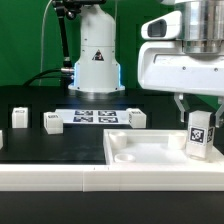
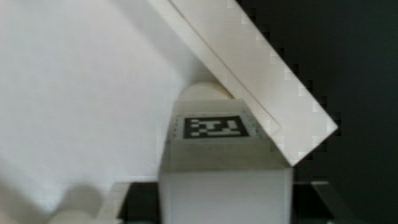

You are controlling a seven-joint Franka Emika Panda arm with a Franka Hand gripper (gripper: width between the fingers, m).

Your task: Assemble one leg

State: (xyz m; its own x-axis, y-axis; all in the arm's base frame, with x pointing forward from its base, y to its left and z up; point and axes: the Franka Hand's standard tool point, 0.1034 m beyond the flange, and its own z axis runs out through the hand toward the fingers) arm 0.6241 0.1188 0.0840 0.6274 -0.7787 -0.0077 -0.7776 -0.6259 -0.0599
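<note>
My gripper (image 1: 199, 117) is shut on the leg (image 1: 200, 136), a small white upright post with a black-and-white tag on its face. It holds the leg at the near right corner of the large flat white panel (image 1: 150, 150), seen from the exterior view. I cannot tell whether the leg's foot touches the panel. In the wrist view the leg (image 2: 222, 160) fills the space between the dark fingers (image 2: 139, 203) of the gripper (image 2: 222, 208). There the panel (image 2: 80, 90) and its raised edge lie just beyond the leg.
Three more white legs stand on the black table: two at the exterior view's left (image 1: 18, 118) (image 1: 52, 122) and one behind the panel (image 1: 137, 117). The marker board (image 1: 95, 116) lies in front of the arm's base (image 1: 97, 65).
</note>
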